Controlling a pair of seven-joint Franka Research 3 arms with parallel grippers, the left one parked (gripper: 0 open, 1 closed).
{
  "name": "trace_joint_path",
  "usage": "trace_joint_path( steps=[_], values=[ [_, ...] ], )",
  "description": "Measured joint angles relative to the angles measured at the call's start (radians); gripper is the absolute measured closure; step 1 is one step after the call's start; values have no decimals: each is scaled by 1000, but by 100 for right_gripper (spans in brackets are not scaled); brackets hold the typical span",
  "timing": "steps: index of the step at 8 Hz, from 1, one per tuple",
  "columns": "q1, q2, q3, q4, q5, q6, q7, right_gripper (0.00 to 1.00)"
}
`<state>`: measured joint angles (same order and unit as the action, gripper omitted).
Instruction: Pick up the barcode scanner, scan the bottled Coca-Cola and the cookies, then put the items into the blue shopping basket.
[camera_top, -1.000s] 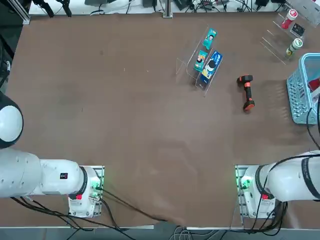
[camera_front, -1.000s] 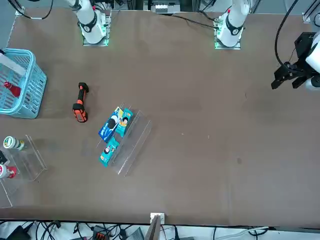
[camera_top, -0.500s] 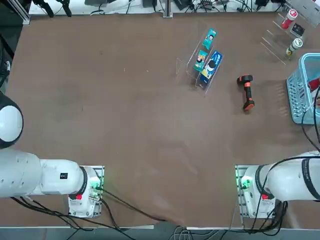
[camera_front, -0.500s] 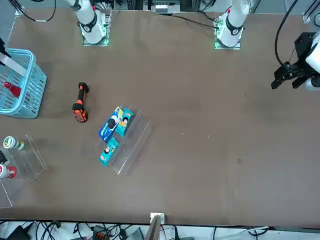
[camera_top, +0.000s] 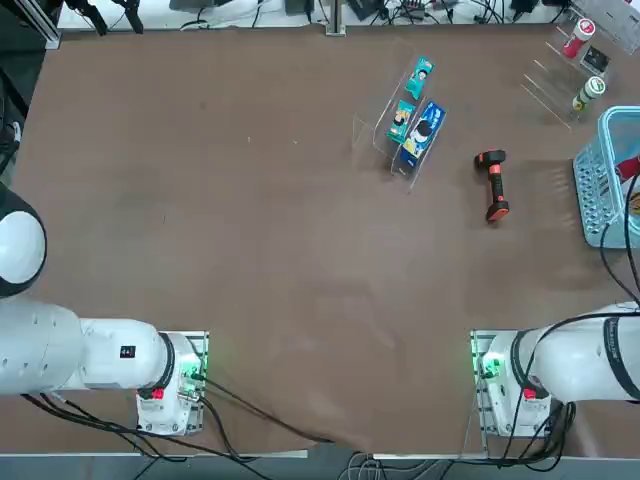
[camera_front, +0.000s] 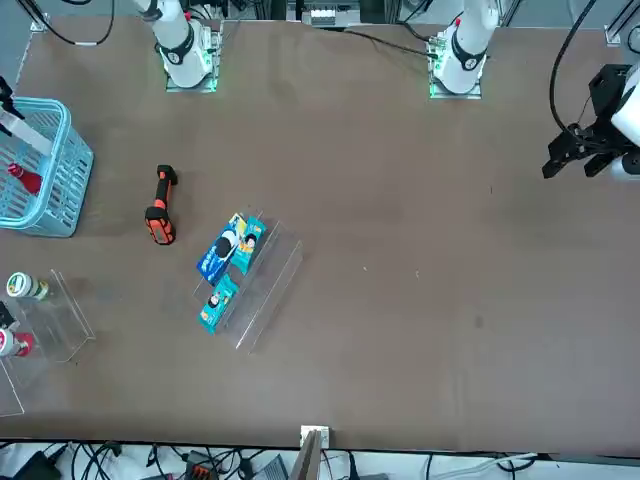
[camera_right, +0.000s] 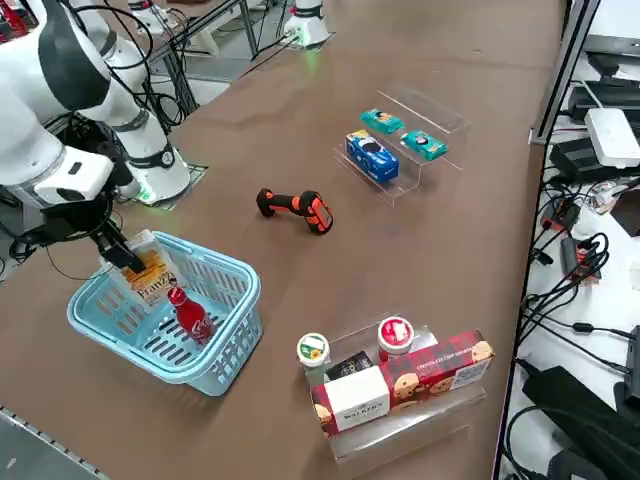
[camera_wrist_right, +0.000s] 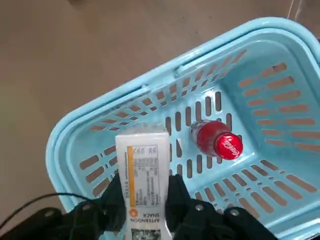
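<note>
Light-blue shopping basket (camera_right: 240, 352) was where I stood: placing step. Right gripper (camera_wrist_right: 146, 190) pinched the cookies (camera_right: 152, 276) over it; Coca-Cola bottle (camera_wrist_right: 216, 140) inside, scanner (camera_top: 495, 186) on the table (camera_top: 250, 200). Next, I judged: lower, release gently, retreat.

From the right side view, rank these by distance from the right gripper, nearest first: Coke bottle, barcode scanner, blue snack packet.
1. Coke bottle: in the basket, beside the right gripper.
2. Barcode scanner: on the table beyond the basket.
3. Blue snack packet: on the clear rack.
</note>
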<state>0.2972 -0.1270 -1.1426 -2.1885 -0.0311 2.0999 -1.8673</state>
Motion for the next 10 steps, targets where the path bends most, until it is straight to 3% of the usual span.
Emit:
trace_joint_path(
  steps=[10],
  values=[
    [7, 113, 12, -52, 30, 97, 1, 60]
  ],
)
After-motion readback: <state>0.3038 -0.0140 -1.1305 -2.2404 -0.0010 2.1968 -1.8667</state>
